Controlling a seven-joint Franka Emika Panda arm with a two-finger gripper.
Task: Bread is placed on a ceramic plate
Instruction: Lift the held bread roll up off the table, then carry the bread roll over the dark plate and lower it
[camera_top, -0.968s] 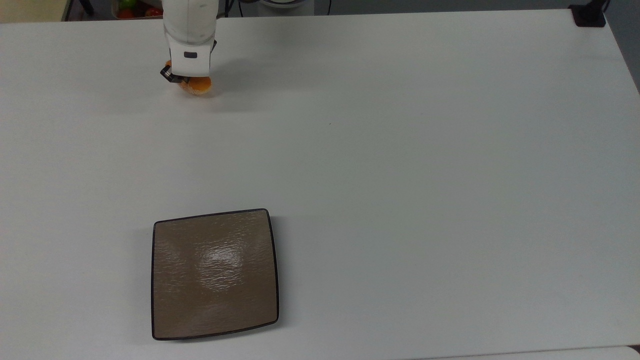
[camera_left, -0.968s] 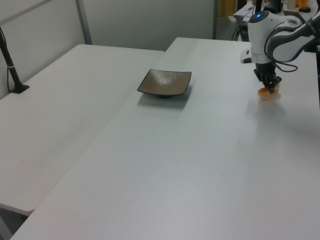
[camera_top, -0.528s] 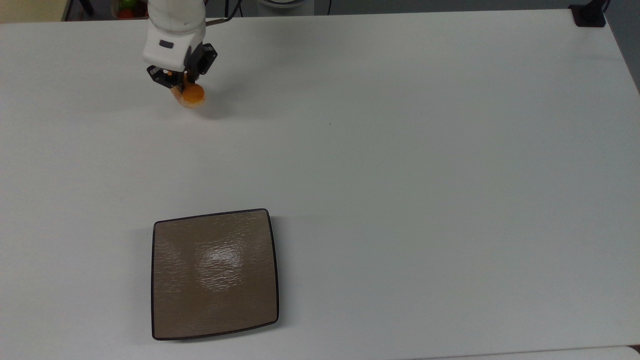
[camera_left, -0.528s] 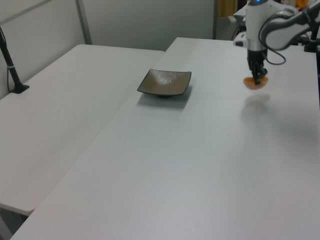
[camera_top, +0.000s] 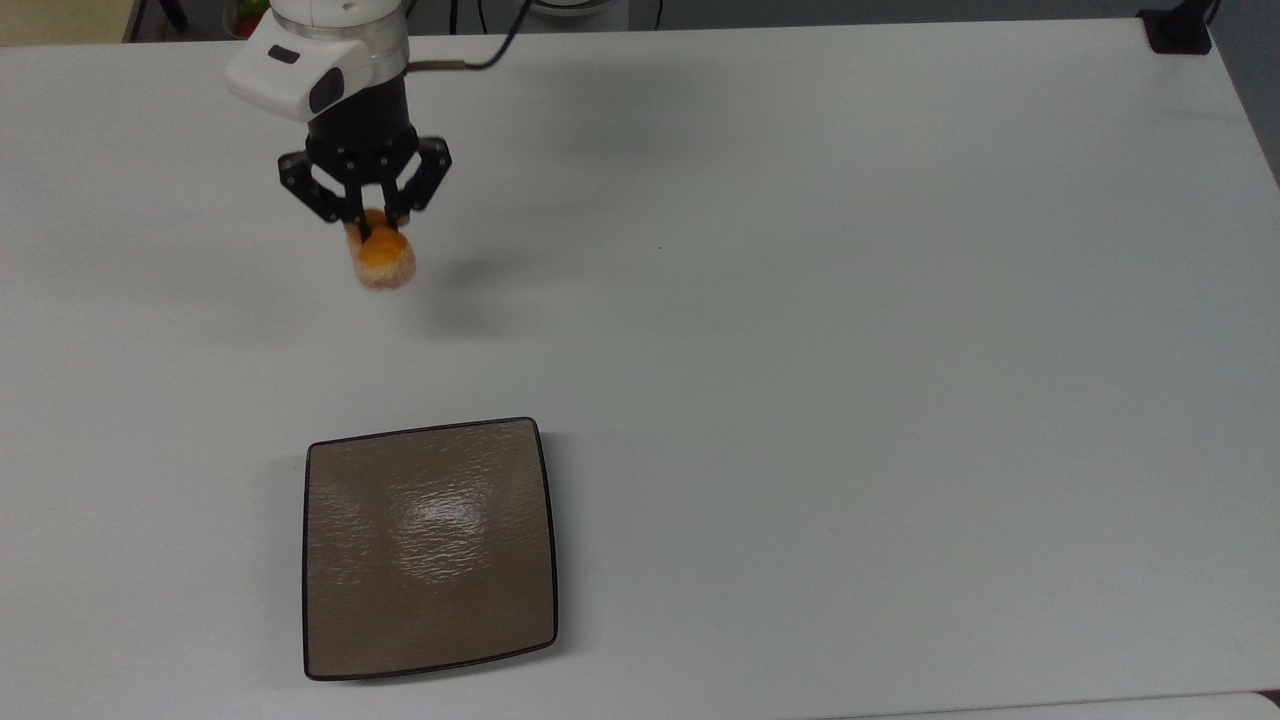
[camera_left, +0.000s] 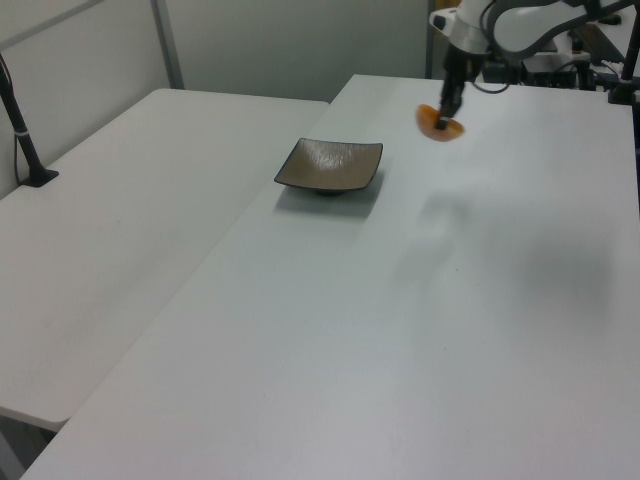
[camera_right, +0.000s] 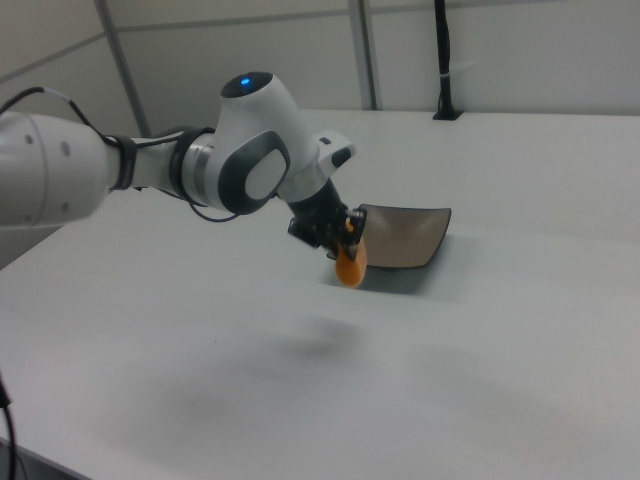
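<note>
Glossy rippled ceramic plate, matt white table, rough matt orange bread

1. A white table spans the top view; a second white table adjoins it on the left view's left.
2. A black post stands on the second table near the left view's left edge; another stand's black base sits at the top view's upper right corner.
3. A pale partition wall stands behind both tables.
</note>
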